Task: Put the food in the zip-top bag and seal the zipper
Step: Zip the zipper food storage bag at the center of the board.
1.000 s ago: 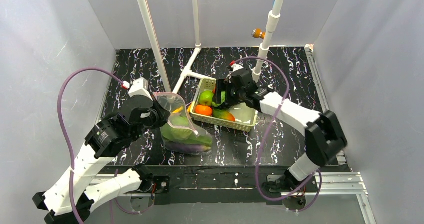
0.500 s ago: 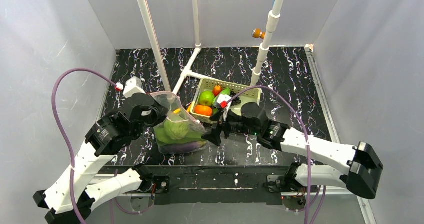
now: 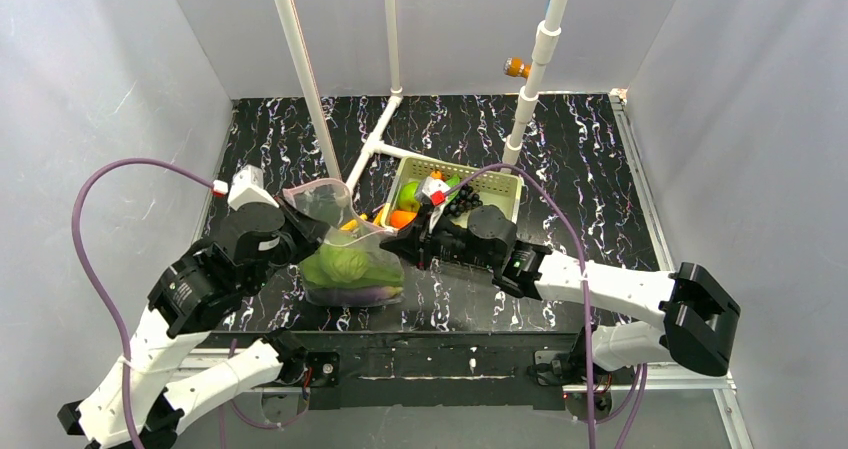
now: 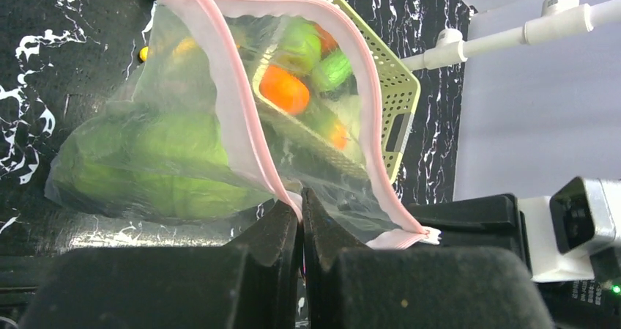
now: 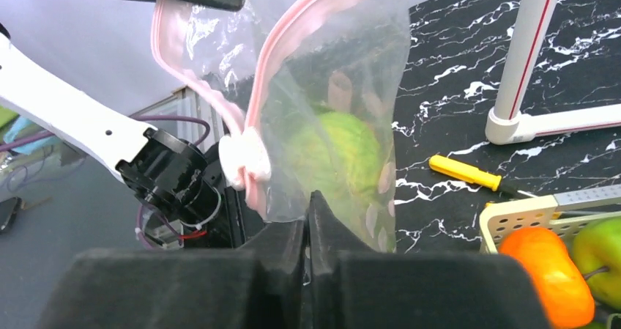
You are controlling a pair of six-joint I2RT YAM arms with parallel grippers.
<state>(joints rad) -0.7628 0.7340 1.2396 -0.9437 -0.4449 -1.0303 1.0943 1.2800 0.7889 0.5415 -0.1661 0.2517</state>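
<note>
Just beside bag (image 3: 350,257), basket (image 4: 400,94) w/ fruit (image 4: 284,89), screwdriver (image 5: 465,174).

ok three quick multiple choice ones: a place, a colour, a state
1. Where is the cabbage? A in the basket; B inside the zip-top bag; C loose on the table.
2. What colour is the zipper? A pink; B blue; C black.
3. How are the left fingers? A spread wide; B shut on a spoon; C shut on the bag's zipper edge.
Key: 1 B, green head shows through the plastic; 2 A, pale pink strips rim the mouth; 3 C, the strip runs down between the closed fingers.
</note>
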